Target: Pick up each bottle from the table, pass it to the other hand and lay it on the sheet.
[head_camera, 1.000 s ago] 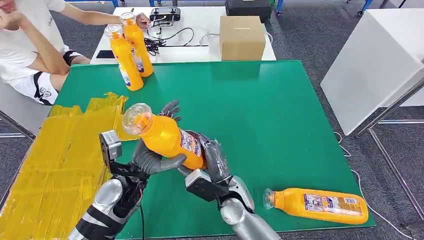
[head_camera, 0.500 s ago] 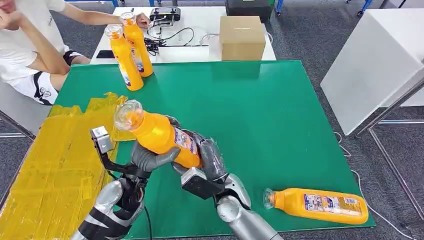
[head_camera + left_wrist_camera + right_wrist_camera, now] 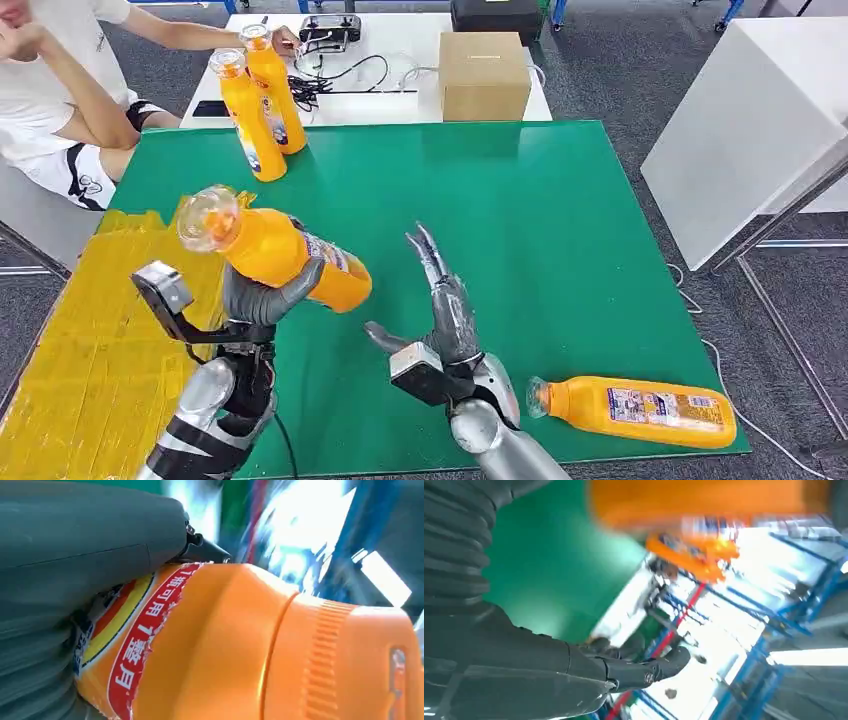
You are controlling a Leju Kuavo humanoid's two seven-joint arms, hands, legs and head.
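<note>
One bottle (image 3: 280,255) tilted, cap toward sheet (image 3: 90,330).

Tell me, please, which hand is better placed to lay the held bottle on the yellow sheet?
The left hand: it grips the bottle right beside the yellow sheet. The right hand is open, holding nothing, over the green table.

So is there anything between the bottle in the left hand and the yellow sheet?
Nothing visible. The left hand holds the bottle up at the yellow sheet's edge, and the sheet beside it lies bare. The two standing bottles are farther back.
</note>
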